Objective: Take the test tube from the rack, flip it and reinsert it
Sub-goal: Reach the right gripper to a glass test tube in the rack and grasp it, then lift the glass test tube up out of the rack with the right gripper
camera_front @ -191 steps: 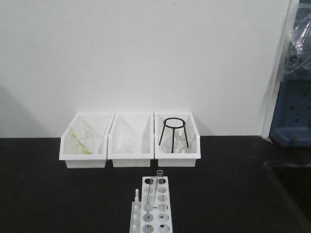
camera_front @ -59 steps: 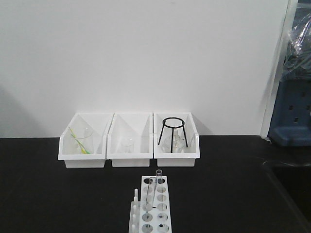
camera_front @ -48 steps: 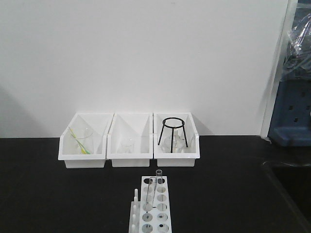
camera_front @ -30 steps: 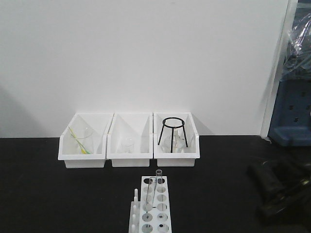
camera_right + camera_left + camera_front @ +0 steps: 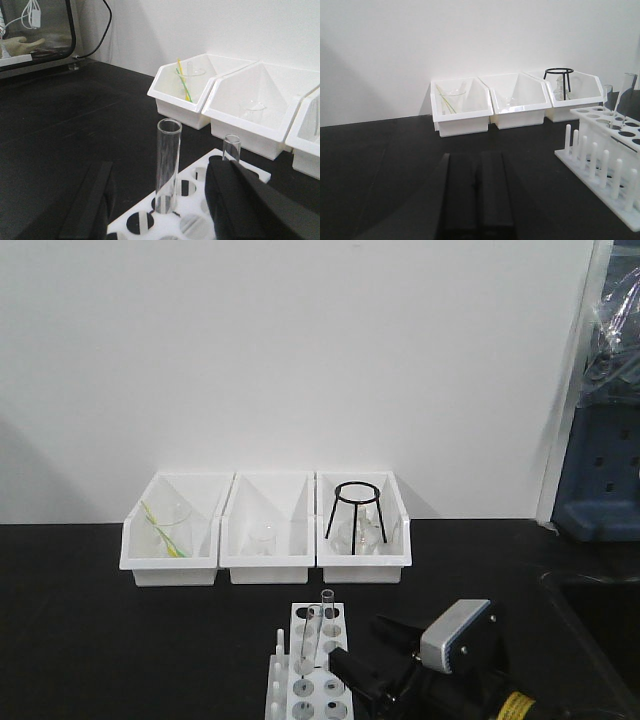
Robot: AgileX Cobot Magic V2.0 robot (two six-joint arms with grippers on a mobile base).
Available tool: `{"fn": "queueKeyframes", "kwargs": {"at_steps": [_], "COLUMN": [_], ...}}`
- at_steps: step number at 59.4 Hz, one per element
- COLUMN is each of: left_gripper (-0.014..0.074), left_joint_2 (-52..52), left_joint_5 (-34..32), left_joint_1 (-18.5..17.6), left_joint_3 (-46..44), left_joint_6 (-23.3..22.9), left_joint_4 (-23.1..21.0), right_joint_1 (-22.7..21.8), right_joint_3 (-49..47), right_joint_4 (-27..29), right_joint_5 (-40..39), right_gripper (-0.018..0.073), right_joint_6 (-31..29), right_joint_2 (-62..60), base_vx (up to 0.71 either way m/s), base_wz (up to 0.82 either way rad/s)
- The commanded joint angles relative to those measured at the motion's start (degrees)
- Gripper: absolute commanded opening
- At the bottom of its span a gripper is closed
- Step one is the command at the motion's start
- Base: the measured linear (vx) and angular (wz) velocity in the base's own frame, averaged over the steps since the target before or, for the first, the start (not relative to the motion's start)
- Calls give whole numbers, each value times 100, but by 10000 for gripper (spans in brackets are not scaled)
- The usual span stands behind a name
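Observation:
The white rack (image 5: 310,672) stands at the front of the black table and holds two clear tubes. The test tube (image 5: 312,632) leans in a middle hole, and a look-alike tube (image 5: 327,602) stands behind it. My right gripper (image 5: 357,641) is open, its fingertips just right of the tubes, over the rack's edge. In the right wrist view the test tube (image 5: 167,170) stands in line with the gap of the right gripper (image 5: 161,176), untouched by either finger. My left gripper (image 5: 475,156) is shut and empty, low over the table left of the rack (image 5: 600,167).
Three white bins (image 5: 268,562) line the back wall. The left one holds a beaker with a green-yellow stick (image 5: 165,530), the right one a black tripod stand (image 5: 357,505). Blue equipment (image 5: 600,480) stands at the far right.
My right arm has come into the front view from the lower right and is still moving beside the rack. Both tubes and the rack have stayed put.

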Motion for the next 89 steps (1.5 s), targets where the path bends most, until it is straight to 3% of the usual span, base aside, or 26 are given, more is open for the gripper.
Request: {"fn": "queueKeyframes", "kwargs": {"at_steps": [1, 14, 45, 53, 68, 89], "left_gripper": [-6, -6, -6, -6, -6, -6], "left_joint_2": [-44, -44, -44, -44, -44, -44], "left_joint_5": [-464, -464, -464, -464, -464, -464], "left_joint_1": [-1, -1, -1, -1, -1, -1], "left_joint_3": [-34, -34, -34, -34, -34, -34], "left_joint_6": [-13, -13, -13, -13, -13, -13], "left_joint_4": [0, 0, 0, 0, 0, 0], "right_joint_1": [-9, 18, 245, 245, 245, 245], "right_joint_3": [-421, -1054, -1828, -1828, -1828, -1843], "right_joint_4": [96, -236, -331, -170, -69, -38], "right_joint_5": [-649, -892, -1042, -1048, -1048, -730], "right_gripper": [456, 456, 442, 335, -17, -13], "right_joint_6": [-66, 218, 232, 232, 232, 370], "right_joint_2": [66, 751, 1683, 1684, 1684, 1191], "base_vx": [0, 0, 0, 0, 0, 0], "base_wz": [0, 0, 0, 0, 0, 0]}}
